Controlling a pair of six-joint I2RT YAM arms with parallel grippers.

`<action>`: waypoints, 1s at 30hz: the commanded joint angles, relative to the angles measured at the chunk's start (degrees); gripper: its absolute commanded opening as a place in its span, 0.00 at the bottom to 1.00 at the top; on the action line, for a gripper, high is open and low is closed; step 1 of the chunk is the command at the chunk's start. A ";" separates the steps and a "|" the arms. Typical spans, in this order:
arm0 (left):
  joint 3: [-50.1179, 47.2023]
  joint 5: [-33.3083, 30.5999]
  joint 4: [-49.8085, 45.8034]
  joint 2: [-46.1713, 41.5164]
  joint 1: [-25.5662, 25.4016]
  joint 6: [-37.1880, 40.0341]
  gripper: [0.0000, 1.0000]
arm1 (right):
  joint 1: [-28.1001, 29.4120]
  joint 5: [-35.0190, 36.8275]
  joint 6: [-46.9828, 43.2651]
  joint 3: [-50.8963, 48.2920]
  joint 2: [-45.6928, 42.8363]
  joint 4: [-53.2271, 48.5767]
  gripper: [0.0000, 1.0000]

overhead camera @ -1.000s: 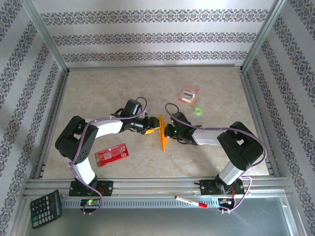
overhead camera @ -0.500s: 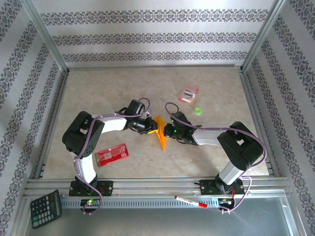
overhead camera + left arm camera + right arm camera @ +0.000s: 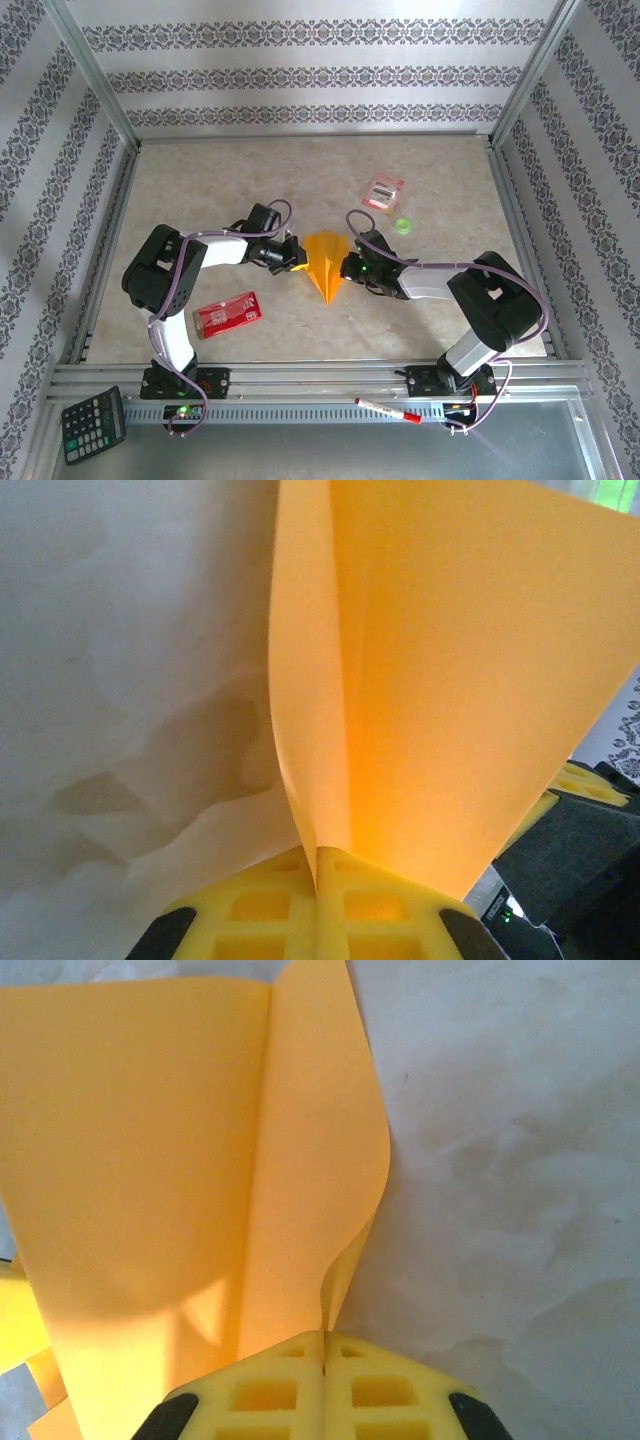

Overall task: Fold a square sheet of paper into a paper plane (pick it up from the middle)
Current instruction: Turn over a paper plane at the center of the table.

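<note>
Pinching the paper plane from both sides, the two sets of jaws are pressed fully together on its orange-yellow paper. The left arm has its jaws clamped on the plane's left wing edge. In the left wrist view the yellow fingers meet with no gap, and the paper rises from the seam between them in a standing fold. The right arm has its jaws clamped on the right wing edge, and in the right wrist view its yellow fingers are closed the same way on a curled flap. The plane is low over the table, to the right of the red packet and slightly farther back, wide end toward the far wall and point toward the near edge; whether it touches the table cannot be told. Both arms are folded low. The left elbow juts out just beyond the packet's left end, with the forearm running right. The right elbow sits well to the packet's right, with the forearm running left.
</note>
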 commanded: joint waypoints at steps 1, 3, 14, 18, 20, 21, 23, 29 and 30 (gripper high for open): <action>-1.00 1.20 2.39 -1.01 0.81 0.57 0.00 | -0.24 1.43 2.20 -1.20 -0.08 2.55 0.04; -1.25 1.65 3.28 -0.53 0.83 0.03 0.00 | -0.18 1.30 2.49 -1.30 0.17 3.03 0.05; -0.75 4.32 5.36 1.21 0.82 -0.62 0.16 | 0.29 -1.19 4.08 -1.61 2.56 6.98 0.16; -0.39 4.66 4.94 1.04 0.80 -0.38 0.21 | 0.36 -1.28 4.33 -1.90 2.25 7.28 0.20; -0.11 4.69 4.65 0.69 0.80 -0.12 0.25 | 0.28 -1.42 4.28 -2.08 1.76 7.37 0.23; -0.05 4.80 4.63 0.60 0.82 -0.13 0.27 | 0.27 -1.43 4.29 -2.14 1.48 7.36 0.23; -0.03 5.05 4.82 0.23 0.83 -0.38 0.32 | 0.27 -1.58 4.17 -2.18 1.09 7.41 0.25; 0.32 4.83 3.90 -0.99 0.78 0.16 0.44 | 0.02 -2.65 3.67 -1.65 0.34 7.44 0.32; 0.44 4.85 3.57 -1.16 0.91 0.32 0.46 | 0.04 -2.75 3.52 -1.57 0.28 7.45 0.33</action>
